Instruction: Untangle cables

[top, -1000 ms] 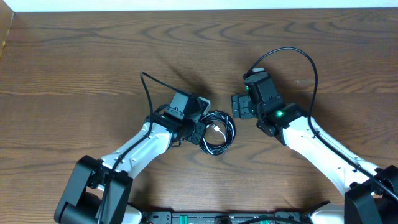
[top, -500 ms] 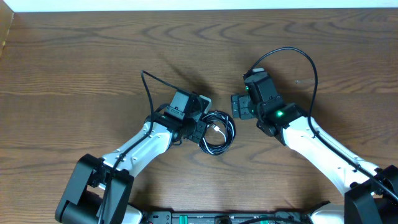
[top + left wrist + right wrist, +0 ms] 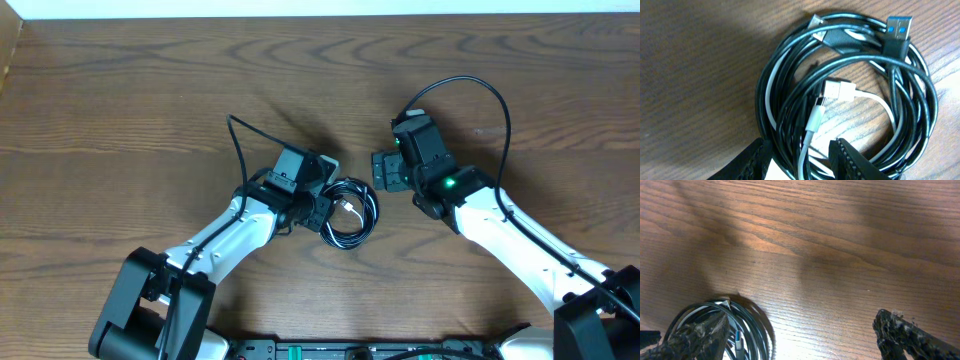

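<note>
Dark brown wood-grain tabletop (image 3: 120,120) carries one flat coil of thin black and white cords (image 3: 926,115), lying near the table's middle, between the two arms. The left gripper (image 3: 799,162) sits at the coil's left rim with its black ridged fingers (image 3: 847,159) parted and straddling a few strands. Bare wood shows between the white cord and one finger, so the jaws read as open rather than pinching. That placement looks chosen to catch the bundle at its outer edge, where the loops lie packed side by side.

Inside the ring a white rectangular connector (image 3: 839,91) lies loose. A black USB plug with a blue tongue (image 3: 899,30) and a small silver plug (image 3: 816,21) rest on the far rim. These free ends look the likeliest starting points for drawing one cord out of the other.

The right gripper (image 3: 800,322) hovers just beside the coil's upper right, jaws spread wide on nothing, apparently placed to take a second hold.

Room is generous. Bare wood runs on every side of the coil, and the table's far edge, marked by a white strip (image 3: 300,8), lies well apart from the work. The arms' own thicker black cables (image 3: 497,100) arch clear of the coil.
</note>
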